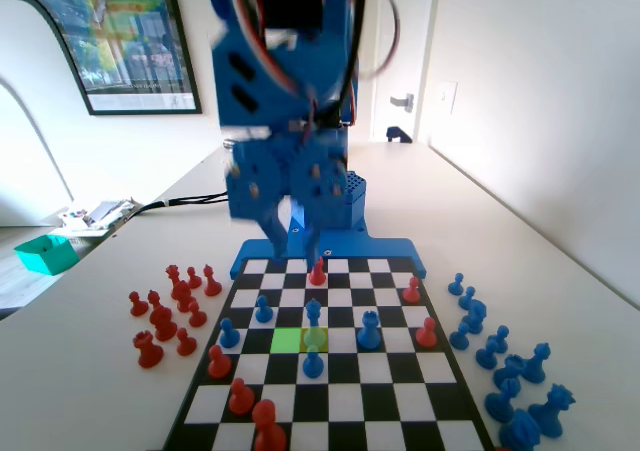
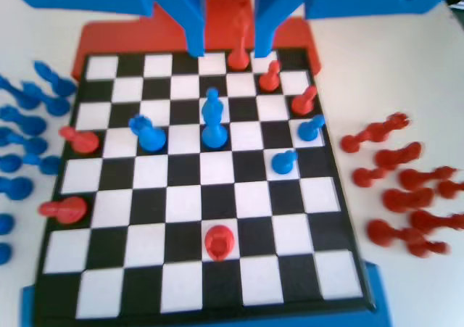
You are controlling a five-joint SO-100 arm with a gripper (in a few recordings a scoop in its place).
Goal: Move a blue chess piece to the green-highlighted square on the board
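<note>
In the fixed view the green-highlighted square (image 1: pixel 287 339) is bare, near the middle of the board (image 1: pixel 345 401). On the paler yellow-green square just right of it stands a taller blue piece, with a blue pawn (image 1: pixel 314 316) one square nearer the camera. In the wrist view those two stand together as a pair (image 2: pixel 212 117). My gripper (image 1: pixel 290 251) hangs open above the board's far rows, well back from the two pieces and holding nothing. In the wrist view the gripper (image 2: pixel 230 48) has its jaws apart at the top, framing a red piece (image 2: pixel 238 55).
More blue pawns (image 1: pixel 263 309) (image 1: pixel 229 333) and a bigger blue piece (image 1: pixel 370 329) stand on the board among red pieces (image 1: pixel 318 271) (image 1: pixel 240 396). Beside the board lie red pieces (image 1: pixel 165 311) at left and blue pieces (image 1: pixel 505 366) at right. A teal box (image 1: pixel 45 253) sits far left.
</note>
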